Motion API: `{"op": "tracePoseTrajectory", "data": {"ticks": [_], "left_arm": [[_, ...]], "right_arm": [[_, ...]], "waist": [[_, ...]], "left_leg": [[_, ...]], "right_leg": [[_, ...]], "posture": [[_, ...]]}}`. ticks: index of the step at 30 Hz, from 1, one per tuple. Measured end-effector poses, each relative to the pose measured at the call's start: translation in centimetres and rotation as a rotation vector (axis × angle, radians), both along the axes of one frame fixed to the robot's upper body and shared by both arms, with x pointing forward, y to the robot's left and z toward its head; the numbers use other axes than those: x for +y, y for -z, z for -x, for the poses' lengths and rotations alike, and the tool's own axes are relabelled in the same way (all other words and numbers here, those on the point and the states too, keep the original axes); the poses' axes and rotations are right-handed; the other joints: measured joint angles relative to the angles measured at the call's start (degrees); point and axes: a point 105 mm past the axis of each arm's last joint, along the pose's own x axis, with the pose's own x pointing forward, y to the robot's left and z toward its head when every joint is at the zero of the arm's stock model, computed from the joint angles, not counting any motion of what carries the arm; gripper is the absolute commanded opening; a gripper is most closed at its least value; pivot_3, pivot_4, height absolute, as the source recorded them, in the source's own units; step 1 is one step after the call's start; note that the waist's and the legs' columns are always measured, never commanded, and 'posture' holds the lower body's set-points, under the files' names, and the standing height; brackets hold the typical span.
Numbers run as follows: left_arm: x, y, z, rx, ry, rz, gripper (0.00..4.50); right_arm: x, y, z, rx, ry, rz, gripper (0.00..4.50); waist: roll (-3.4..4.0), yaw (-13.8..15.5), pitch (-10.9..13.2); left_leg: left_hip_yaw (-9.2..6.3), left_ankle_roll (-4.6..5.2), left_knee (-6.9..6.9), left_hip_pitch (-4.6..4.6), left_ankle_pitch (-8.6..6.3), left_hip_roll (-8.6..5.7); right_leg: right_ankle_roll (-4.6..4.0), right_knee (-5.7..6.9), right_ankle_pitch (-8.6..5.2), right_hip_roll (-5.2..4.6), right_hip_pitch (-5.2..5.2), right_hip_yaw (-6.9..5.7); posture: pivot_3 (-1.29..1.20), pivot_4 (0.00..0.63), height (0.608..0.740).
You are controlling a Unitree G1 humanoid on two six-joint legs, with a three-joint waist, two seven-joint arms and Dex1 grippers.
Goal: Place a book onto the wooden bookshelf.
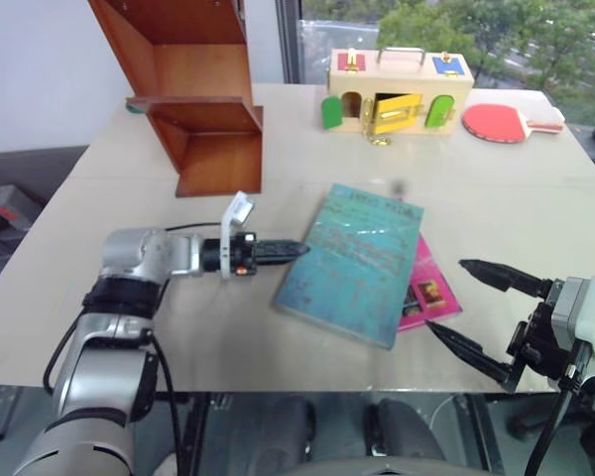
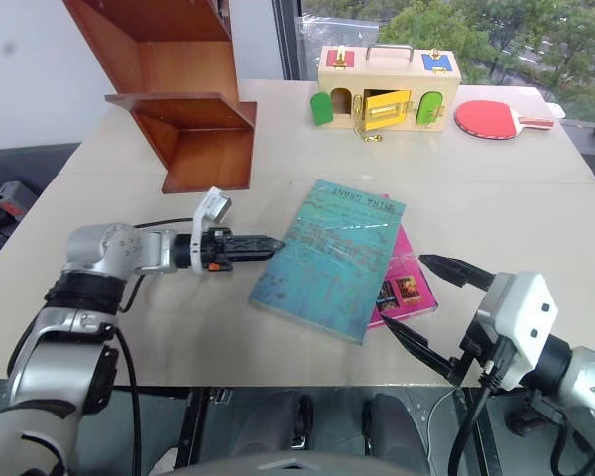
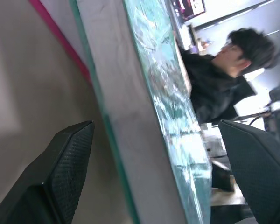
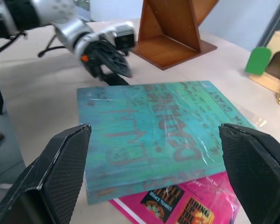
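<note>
On the bench (image 1: 129, 327), your book (image 1: 352, 263) lies flat over a pink book (image 1: 431, 290). Left pincer (image 1: 296, 249) spread at its edge; right pincer (image 1: 456, 302) spread, apart from it.

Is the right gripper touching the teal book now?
Apart. In the left eye view the right gripper is open, short of the teal book, with the pink book between.

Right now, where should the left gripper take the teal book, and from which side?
Grip the book's near-left edge, coming in level from the robot's left. It lies flat on the pink book, and the open left gripper probably straddles that thin edge already.
</note>
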Motion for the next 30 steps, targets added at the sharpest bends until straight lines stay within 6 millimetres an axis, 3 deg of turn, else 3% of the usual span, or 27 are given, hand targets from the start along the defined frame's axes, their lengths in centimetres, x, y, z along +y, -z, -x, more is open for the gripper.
{"op": "tracePoseTrajectory", "data": {"ticks": [30], "left_arm": [[0.14,0.67,0.39,0.056,0.033,0.009,4.50]], "right_arm": [[0.40,0.73,0.02,-0.008,0.044,0.022,4.48]], "waist": [[-0.15,0.1,0.1]], "left_leg": [[0.00,0.01,0.31,-0.04,-0.01,0.03]], "right_leg": [[-0.01,0.30,-0.01,-0.07,-0.03,0.18]], "posture": [[0.00,0.150,0.740]]}}
